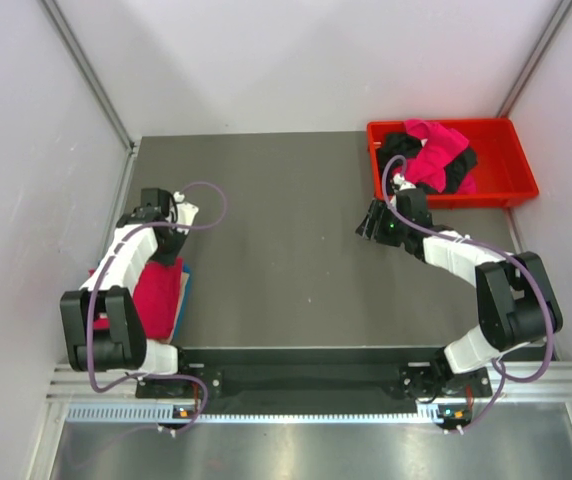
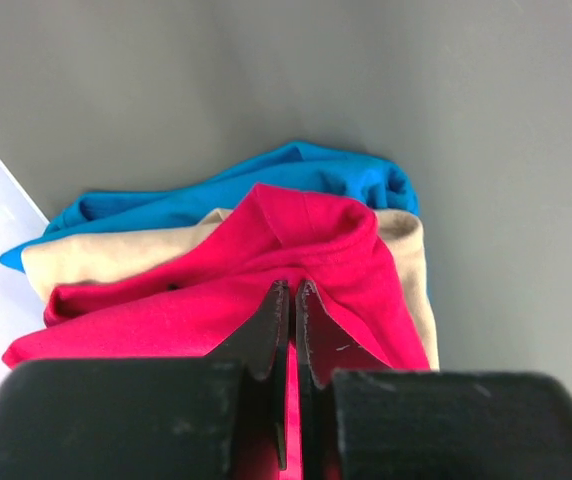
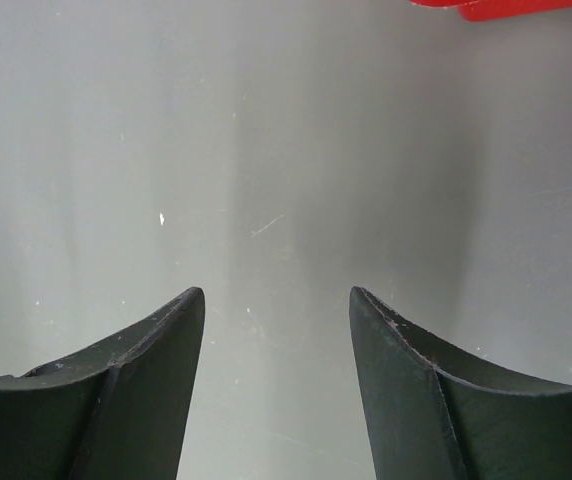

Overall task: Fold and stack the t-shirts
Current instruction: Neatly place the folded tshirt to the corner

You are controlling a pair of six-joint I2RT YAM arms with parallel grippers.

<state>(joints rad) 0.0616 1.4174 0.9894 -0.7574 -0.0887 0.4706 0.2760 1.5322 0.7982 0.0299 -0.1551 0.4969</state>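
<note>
Three folded t-shirts stacked, long axis near-far

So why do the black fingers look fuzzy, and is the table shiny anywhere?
Right wrist: the right fingers sit near the lens, so their edges blur; pale light streaks cross the table. Left wrist: the left fingers blur toward the bottom, the pink shirt is sharp. Top external: even light, all sharp.
</note>
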